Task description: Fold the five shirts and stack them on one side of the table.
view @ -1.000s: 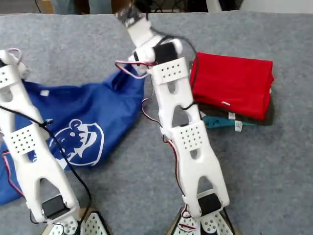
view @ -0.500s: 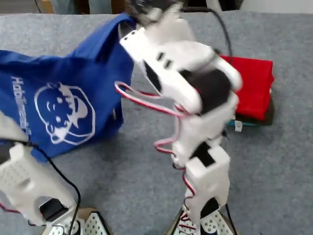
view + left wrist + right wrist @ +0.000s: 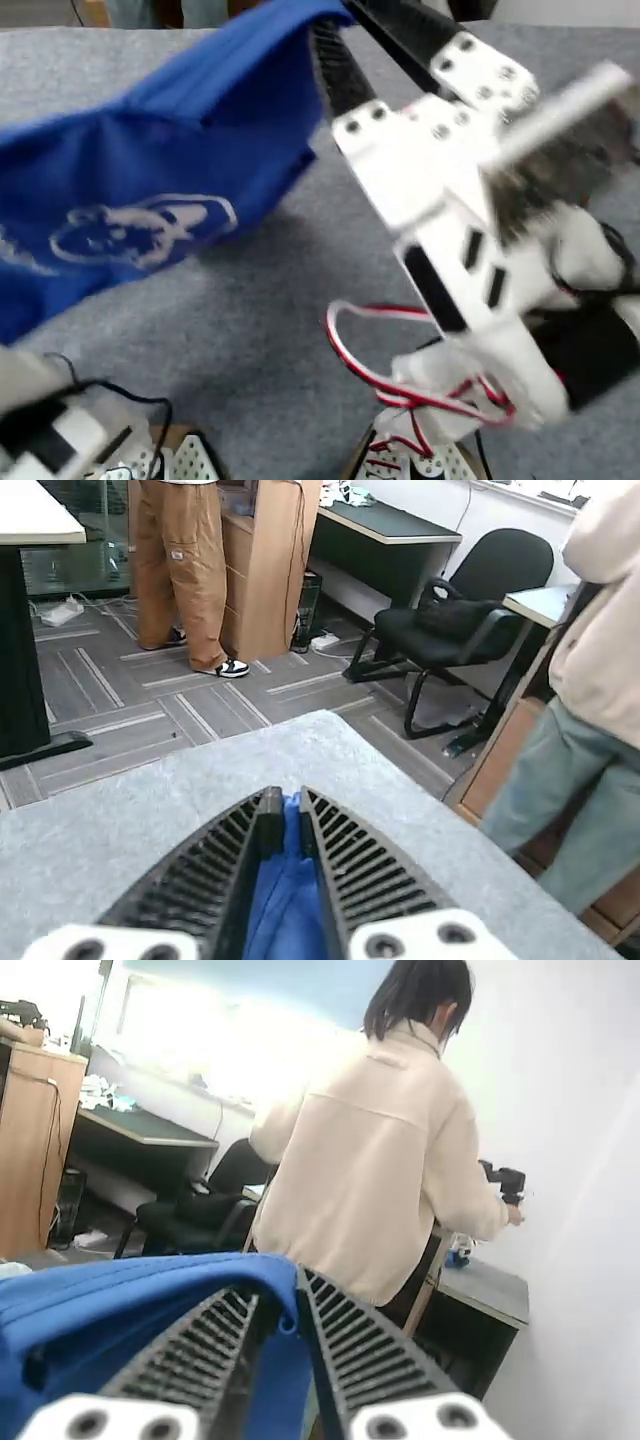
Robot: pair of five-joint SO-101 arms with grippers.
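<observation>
Work surface is a table (image 3: 250, 330) covered in grey felt-like fabric; the left wrist view looks past its far edge to a room with a grey tiled floor (image 3: 150, 720), a black office chair (image 3: 470, 630), a wooden cabinet (image 3: 270, 560) and a dark desk (image 3: 390, 525). The blue shirt (image 3: 150, 170) is up off the table, unfolded, hanging in the air over the table's left half. In the high view its long axis runs diagonally, from a high corner at the far middle down to the left edge of frame. That high corner sits in the right gripper (image 3: 283, 1300). The right arm (image 3: 450, 230) fills the near right of the high view, raised and tilted toward the camera. The right gripper's two black ribbed fingers (image 3: 340, 1360) are clenched on a rolled blue hem. The left gripper (image 3: 284, 810) is likewise clamped on blue cloth, with a narrow strip of fabric showing between its jaws high above the grey surface. The cloth looks taut along the top edge and slack below, with soft folds. A white cartoon print (image 3: 140, 232) faces up and toward the camera, stretched flat and wide. The shirt casts a shadow on the table beneath its lower edge.
</observation>
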